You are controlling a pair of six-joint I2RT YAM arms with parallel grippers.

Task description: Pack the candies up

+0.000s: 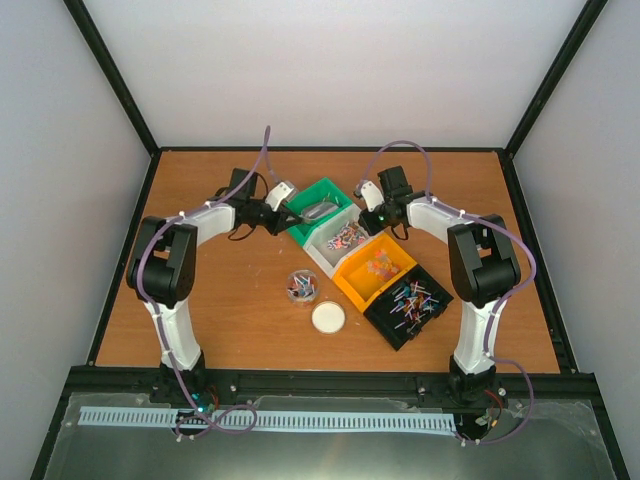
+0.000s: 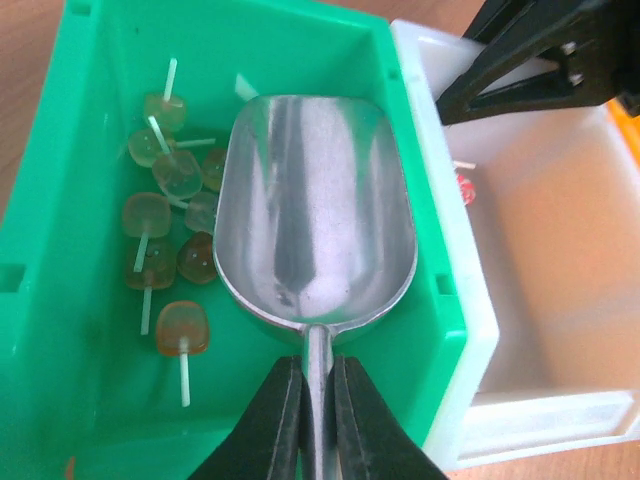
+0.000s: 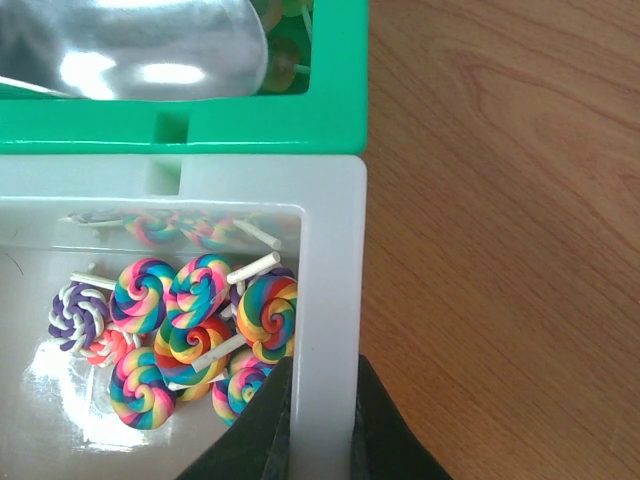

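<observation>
My left gripper (image 2: pixel 318 400) is shut on the handle of the metal scoop (image 2: pixel 315 210). The scoop's empty bowl lies in the green bin (image 2: pixel 425 200). Several greenish-amber candies on sticks (image 2: pixel 165 225) lie on the bin floor left of the scoop. My right gripper (image 3: pixel 322 420) is shut on the side wall of the white bin (image 3: pixel 330 260), one finger inside and one outside. Rainbow swirl candies (image 3: pixel 190 320) lie in that bin. In the top view my left gripper (image 1: pixel 283 213) and right gripper (image 1: pixel 378 214) flank the green and white bins.
An orange bin (image 1: pixel 350 285) and a black bin (image 1: pixel 400 335), both with candies, continue the diagonal row to the right. A small clear jar (image 1: pixel 301 287) with some candies stands in front of the bins, its white lid (image 1: pixel 328 318) beside it.
</observation>
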